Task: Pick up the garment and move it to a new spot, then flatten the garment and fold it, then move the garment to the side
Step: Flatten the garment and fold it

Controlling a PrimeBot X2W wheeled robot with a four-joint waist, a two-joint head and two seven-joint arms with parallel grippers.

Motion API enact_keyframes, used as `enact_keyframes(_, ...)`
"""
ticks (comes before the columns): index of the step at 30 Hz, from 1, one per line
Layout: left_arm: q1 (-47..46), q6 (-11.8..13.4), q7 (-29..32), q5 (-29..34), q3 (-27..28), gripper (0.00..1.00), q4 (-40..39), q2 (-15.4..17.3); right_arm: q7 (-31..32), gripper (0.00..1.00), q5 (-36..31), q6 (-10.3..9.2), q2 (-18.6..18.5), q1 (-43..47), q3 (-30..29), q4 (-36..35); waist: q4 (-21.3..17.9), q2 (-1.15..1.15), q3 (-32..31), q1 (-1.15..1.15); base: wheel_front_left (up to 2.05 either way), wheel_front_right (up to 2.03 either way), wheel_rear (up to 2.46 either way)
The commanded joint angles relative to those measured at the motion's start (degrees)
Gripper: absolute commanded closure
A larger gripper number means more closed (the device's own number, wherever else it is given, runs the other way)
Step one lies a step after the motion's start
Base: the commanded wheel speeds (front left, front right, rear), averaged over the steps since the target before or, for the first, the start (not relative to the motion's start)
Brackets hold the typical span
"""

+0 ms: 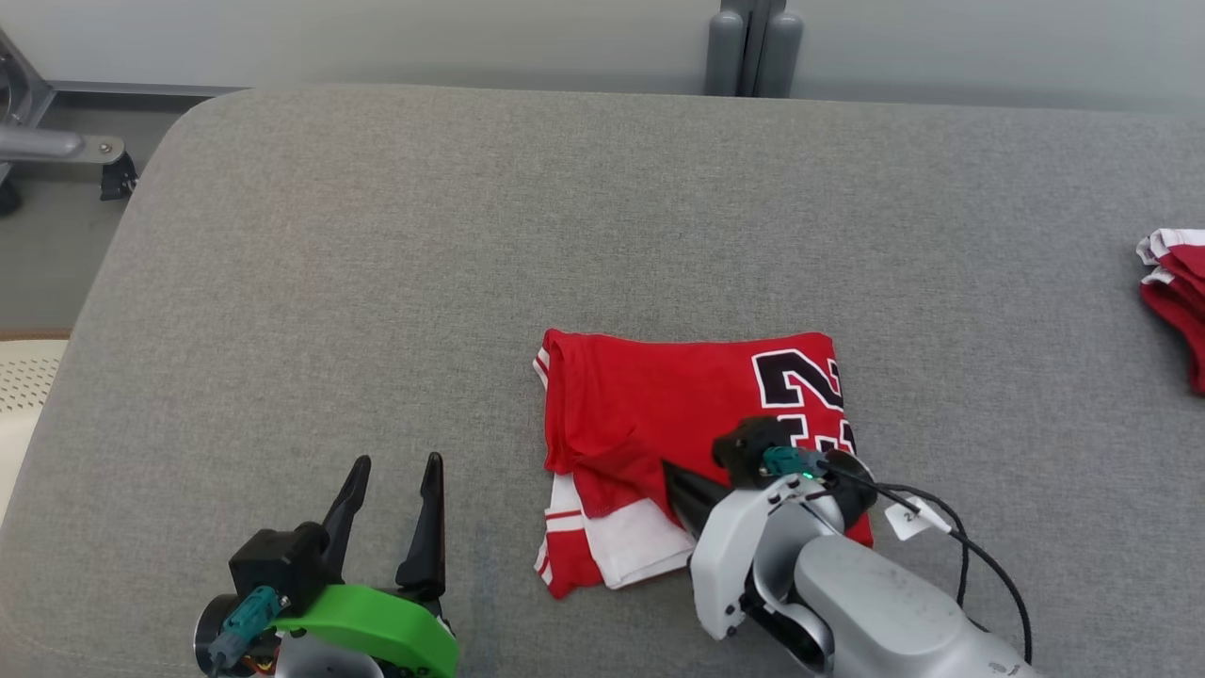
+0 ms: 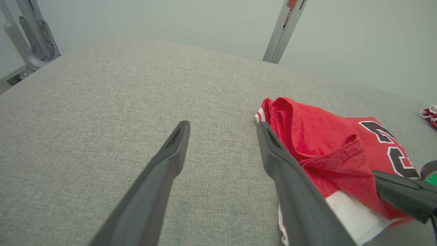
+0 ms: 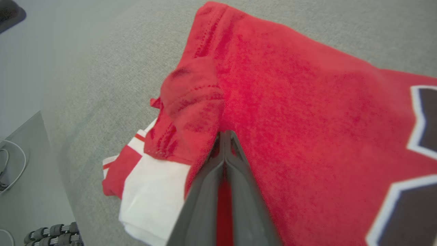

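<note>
The folded red jersey (image 1: 659,414) with black numerals and white trim lies near the front middle of the grey fabric surface (image 1: 377,282). The right gripper (image 3: 224,135) has its fingers pressed together, pinching a raised fold of the red cloth. The left gripper (image 1: 397,471) hovers just left of the jersey with its fingers spread wide and empty.
</note>
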Motion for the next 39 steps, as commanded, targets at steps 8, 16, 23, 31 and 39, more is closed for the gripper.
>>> enact_keyframes(8,-1.1,0.3,-0.5,-0.4,0.1,0.0,0.2,0.2,3.1,1.0,3.6,-0.02,1.5,1.0,9.7,-3.7,0.3,0.0,0.1,0.0,0.0,0.0,0.0)
enact_keyframes(16,-1.4,0.2,-1.1,-0.7,0.0,0.0,0.5,-0.2,-3.5,1.0,4.8,-0.02,1.8,-1.7,9.6,-4.1,-0.8,0.0,-0.1,0.0,0.0,0.0,0.0)
enact_keyframes(23,-2.3,0.4,-2.9,0.3,0.5,0.0,1.2,-0.8,-8.4,0.0,-0.1,-0.02,0.8,-1.2,-4.9,-4.7,-3.3,0.0,-2.1,0.0,0.0,0.0,0.0)
enact_keyframes(31,-1.9,1.1,-4.6,2.2,3.1,0.0,2.9,-2.8,-8.5,0.0,-11.0,-0.02,0.9,7.7,-25.0,-13.2,-7.1,0.0,-4.6,0.0,0.0,0.0,0.0)
enact_keyframes(39,1.7,0.5,-4.8,5.4,8.2,0.0,2.5,-4.8,-8.5,0.0,-17.5,-0.02,2.1,16.8,-36.3,-19.7,-9.5,0.0,-6.4,0.0,0.0,0.0,0.0)
